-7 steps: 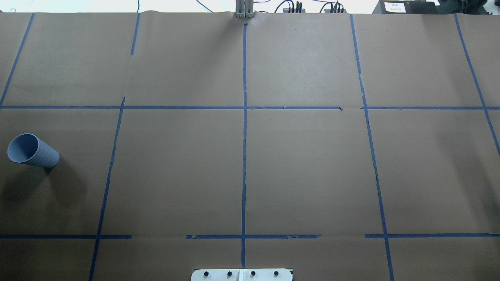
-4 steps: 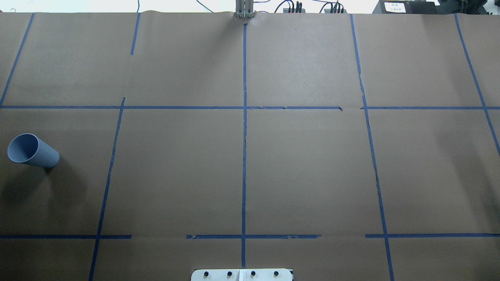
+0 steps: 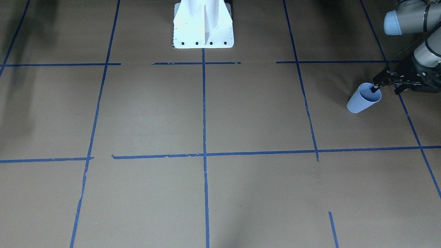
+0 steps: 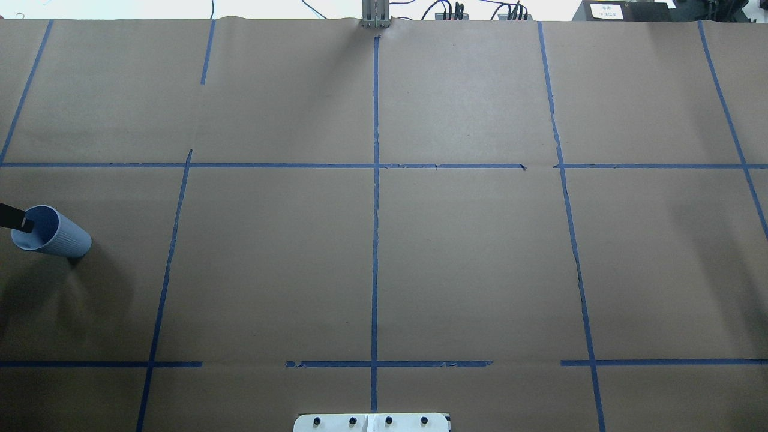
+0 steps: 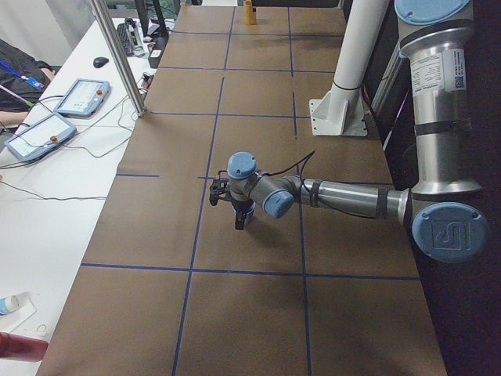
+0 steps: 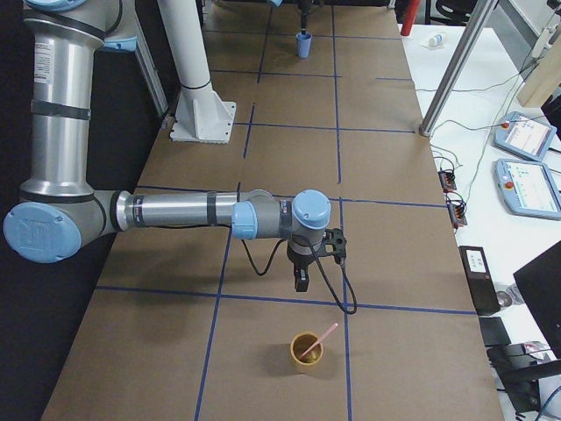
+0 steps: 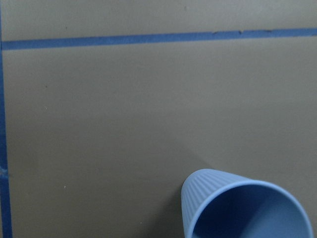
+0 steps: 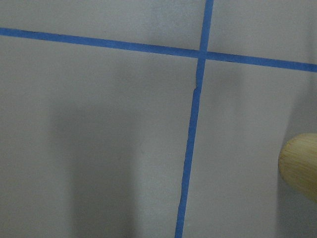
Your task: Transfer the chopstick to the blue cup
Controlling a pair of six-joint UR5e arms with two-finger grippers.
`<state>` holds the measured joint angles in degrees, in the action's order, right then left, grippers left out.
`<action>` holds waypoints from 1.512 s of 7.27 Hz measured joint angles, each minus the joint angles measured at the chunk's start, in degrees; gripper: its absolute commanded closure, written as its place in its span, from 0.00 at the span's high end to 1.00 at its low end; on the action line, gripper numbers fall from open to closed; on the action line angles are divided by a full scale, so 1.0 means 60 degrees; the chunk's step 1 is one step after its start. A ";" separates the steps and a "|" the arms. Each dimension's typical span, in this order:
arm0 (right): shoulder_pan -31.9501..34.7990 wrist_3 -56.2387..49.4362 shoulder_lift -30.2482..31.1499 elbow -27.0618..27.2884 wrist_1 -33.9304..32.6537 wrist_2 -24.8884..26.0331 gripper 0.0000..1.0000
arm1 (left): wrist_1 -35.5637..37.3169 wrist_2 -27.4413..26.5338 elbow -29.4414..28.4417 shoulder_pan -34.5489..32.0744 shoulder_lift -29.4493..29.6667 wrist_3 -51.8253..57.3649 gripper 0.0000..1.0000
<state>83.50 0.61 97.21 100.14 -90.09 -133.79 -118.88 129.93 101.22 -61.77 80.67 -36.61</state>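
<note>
The blue cup (image 3: 361,100) stands upright near the table's left end, also seen in the overhead view (image 4: 57,235) and low in the left wrist view (image 7: 247,210). My left gripper (image 3: 385,90) hangs over it, open, one fingertip (image 4: 25,224) above the cup's mouth and the other outside the rim. The pale pink chopstick (image 6: 322,338) leans in a small tan wooden cup (image 6: 307,355) at the table's other end. My right gripper (image 6: 301,281) points down a little short of that cup; I cannot tell whether it is open or shut.
Brown paper with blue tape lines covers the table. The white robot pedestal (image 3: 203,24) stands at the middle of the robot's edge. A metal post (image 6: 456,66) and tablets (image 6: 526,184) are on the white side table beyond.
A black fingertip of the left gripper has come in from the overhead view's left edge and now sits over the blue cup's mouth. The cup has not moved.
</note>
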 measured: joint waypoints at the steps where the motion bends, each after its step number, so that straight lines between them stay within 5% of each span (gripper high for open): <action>1: 0.0000 -0.0003 0.0000 -0.0002 0.0000 0.0003 1.00 | -0.0004 -0.0140 -0.0045 0.0156 0.0000 -0.0039 1.00; 2: 0.0000 -0.0010 0.0000 -0.0009 0.0000 0.0003 1.00 | -0.0005 -0.0355 -0.0083 0.0309 0.0013 -0.0090 0.97; 4: 0.0000 -0.0014 0.0000 -0.0050 0.0000 0.0007 1.00 | -0.0013 -0.0546 -0.0252 0.0578 0.0096 -0.0172 0.31; 5: 0.0000 -0.0014 0.0000 -0.0067 0.0000 0.0013 1.00 | -0.0010 -0.0562 -0.0309 0.0630 0.0149 -0.0194 0.08; 11: -0.0008 -0.0014 0.0000 -0.0061 0.0000 0.0006 1.00 | 0.0681 -0.0177 -0.0052 0.0649 0.1133 -0.0488 0.02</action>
<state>83.45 0.53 97.21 99.77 -90.09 -133.76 -114.79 128.87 100.91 -57.88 87.46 -39.54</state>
